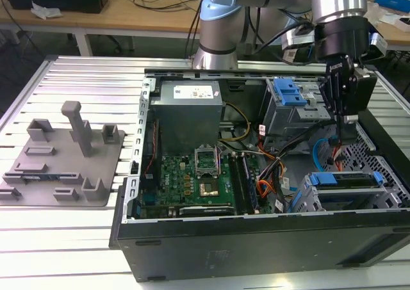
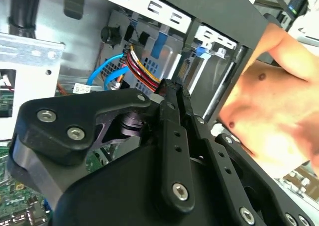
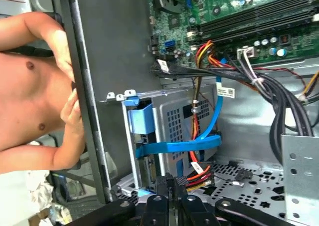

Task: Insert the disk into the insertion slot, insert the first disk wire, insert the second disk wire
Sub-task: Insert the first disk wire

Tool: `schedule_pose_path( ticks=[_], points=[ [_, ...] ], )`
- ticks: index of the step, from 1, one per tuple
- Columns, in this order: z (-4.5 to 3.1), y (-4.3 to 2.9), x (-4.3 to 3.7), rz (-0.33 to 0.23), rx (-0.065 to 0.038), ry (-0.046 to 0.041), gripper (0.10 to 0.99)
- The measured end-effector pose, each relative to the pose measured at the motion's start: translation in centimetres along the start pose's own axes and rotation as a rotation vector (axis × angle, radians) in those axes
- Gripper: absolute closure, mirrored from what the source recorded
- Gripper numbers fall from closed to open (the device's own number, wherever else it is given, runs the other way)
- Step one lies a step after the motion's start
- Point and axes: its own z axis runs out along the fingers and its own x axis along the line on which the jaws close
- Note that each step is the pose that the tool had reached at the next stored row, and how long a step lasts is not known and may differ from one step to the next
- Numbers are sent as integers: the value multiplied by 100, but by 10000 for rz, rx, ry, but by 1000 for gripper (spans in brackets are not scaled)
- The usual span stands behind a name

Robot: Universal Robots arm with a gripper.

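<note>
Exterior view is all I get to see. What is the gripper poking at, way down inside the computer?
Observer: In the first wrist view, the gripper holds a black plug on red, yellow and black wires.
Operator: Is anybody close to it?
Observer: Yes. The first wrist view shows a person's hand at the rim of the case's side wall, on the outside.

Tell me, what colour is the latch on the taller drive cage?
Blue. The latch shows best in the exterior view.
</note>
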Motion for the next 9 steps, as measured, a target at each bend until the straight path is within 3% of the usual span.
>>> schedule_pose_path(
  ticks=[1, 3, 5, 8, 9],
  points=[
    [1, -9, -1, -15, -53, -129, 918],
    [7, -47, -5, -73, -156, -245, 918],
    [15, -108, -12, -205, -326, -290, 918],
    [20, -116, -8, -86, -505, -328, 918],
    [28, -116, 5, -74, -521, -333, 918]
  ],
)
